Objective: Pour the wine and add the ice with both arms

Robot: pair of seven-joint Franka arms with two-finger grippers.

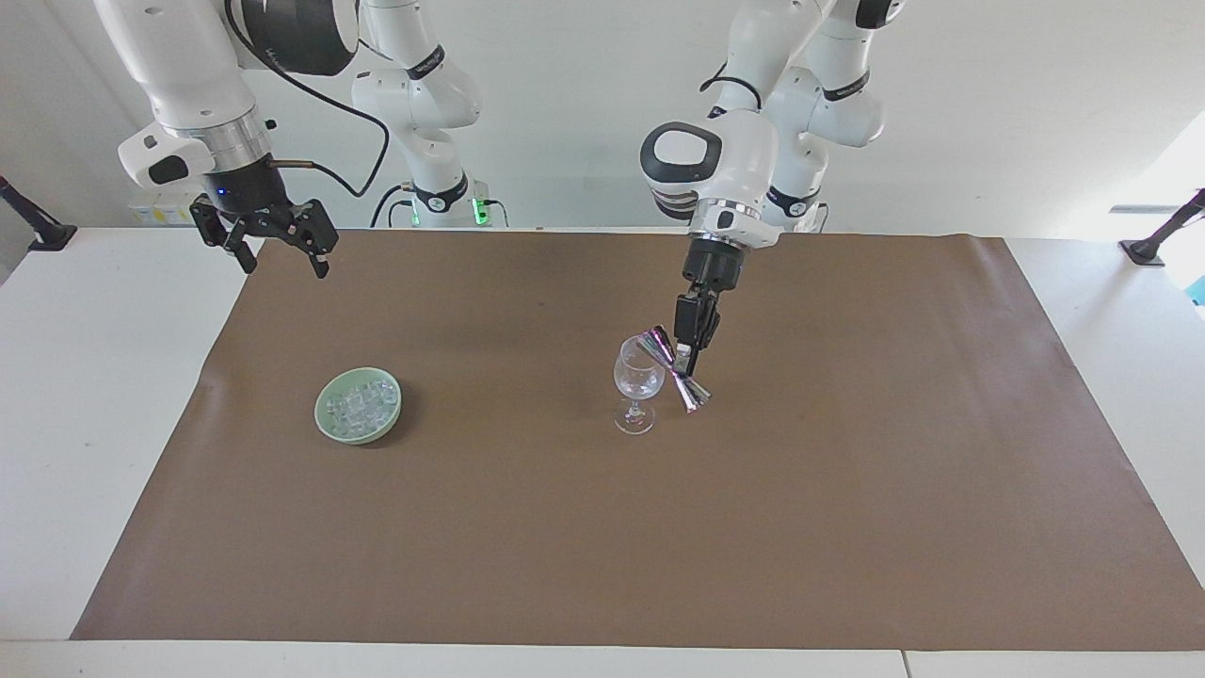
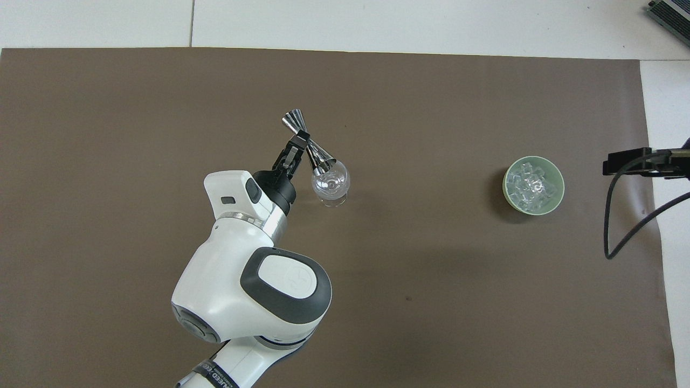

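A clear stemmed wine glass (image 1: pixel 638 384) (image 2: pixel 331 184) stands near the middle of the brown mat. My left gripper (image 1: pixel 690 360) (image 2: pixel 303 141) is shut on the waist of a shiny double-cone jigger (image 1: pixel 676 368) (image 2: pixel 309 143), tilted with one cone's mouth at the glass's rim. The ice (image 1: pixel 361 404) (image 2: pixel 532 185), several small clear cubes, lies in a pale green bowl (image 1: pixel 325 421) (image 2: pixel 506 188) toward the right arm's end of the table. My right gripper (image 1: pixel 280 256) hangs open in the air over the mat's edge, to the side of the bowl; the right arm waits.
The brown mat (image 1: pixel 602 527) (image 2: pixel 161 97) covers most of the white table (image 1: pixel 85 377). A black cable (image 2: pixel 620 226) and a black part of the right arm show at the overhead view's edge beside the bowl. Black clamps (image 1: pixel 1158 235) sit at the table's ends.
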